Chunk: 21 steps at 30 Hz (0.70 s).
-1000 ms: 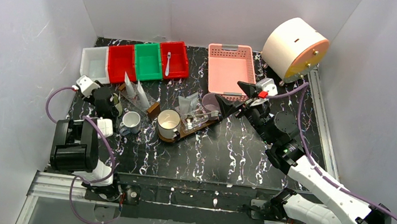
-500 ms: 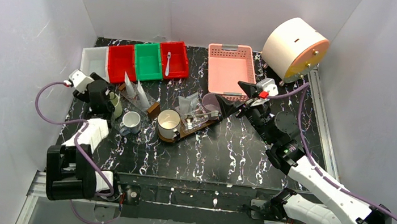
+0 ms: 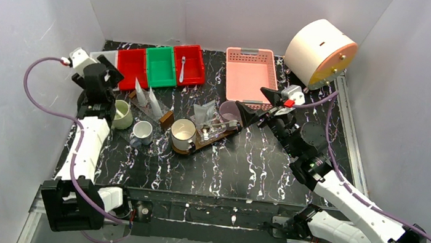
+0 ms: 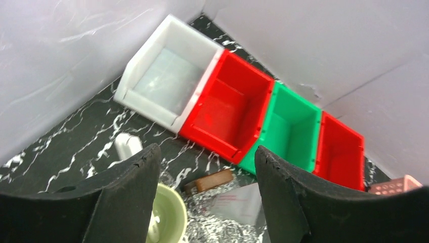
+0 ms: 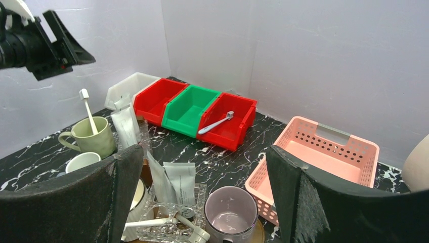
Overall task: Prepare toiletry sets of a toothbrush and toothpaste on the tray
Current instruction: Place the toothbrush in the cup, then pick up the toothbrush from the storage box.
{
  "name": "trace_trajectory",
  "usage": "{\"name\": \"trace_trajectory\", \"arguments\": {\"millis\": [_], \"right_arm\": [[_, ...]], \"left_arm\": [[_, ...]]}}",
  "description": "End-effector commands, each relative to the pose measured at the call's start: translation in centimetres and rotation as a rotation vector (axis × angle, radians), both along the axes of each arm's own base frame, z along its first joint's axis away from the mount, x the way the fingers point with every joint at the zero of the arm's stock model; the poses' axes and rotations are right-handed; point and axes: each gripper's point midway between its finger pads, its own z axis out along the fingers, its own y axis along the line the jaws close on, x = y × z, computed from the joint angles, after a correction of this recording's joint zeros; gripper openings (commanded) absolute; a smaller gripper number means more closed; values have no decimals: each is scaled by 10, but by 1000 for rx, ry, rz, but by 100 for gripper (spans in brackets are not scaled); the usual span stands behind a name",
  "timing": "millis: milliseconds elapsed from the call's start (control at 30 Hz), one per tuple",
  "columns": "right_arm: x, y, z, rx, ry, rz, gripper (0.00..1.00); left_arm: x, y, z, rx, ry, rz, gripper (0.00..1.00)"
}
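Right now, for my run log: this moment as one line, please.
left gripper open, empty, near green mug | right gripper open, empty, near lilac mug | green mug holds toothbrush, off tray

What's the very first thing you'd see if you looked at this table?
The row of bright bins, white, red, green and red, along the far left of the table pops out first. Next come the pink basket at the back and the big cream drum in the far right corner. A pale green mug stands near the left edge, in front of the bins.
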Motion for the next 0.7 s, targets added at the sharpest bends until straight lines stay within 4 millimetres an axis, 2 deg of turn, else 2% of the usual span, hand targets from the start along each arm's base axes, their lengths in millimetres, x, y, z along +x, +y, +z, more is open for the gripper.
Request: {"name": "trace_trajectory", "arguments": {"millis": [0, 200, 267, 333, 367, 467, 667], "right_arm": [[0, -8, 18, 38, -52, -30, 99], [-2, -15, 23, 54, -59, -52, 99], [-2, -14, 22, 53, -59, -50, 99], [1, -13, 18, 45, -51, -51, 99], [2, -12, 17, 43, -47, -58, 99], [9, -12, 10, 9, -45, -80, 99], [9, -17, 11, 10, -52, -102, 99]], "left_arm": [[12, -24, 17, -9, 81, -150, 65], [46, -65, 37, -5, 105, -315, 62], [63, -81, 35, 19, 140, -363, 61], [77, -107, 37, 56, 170, -423, 61], [85, -117, 45, 82, 170, -447, 60], [104, -148, 41, 143, 207, -500, 58], [135, -192, 27, 201, 244, -570, 48]]}}
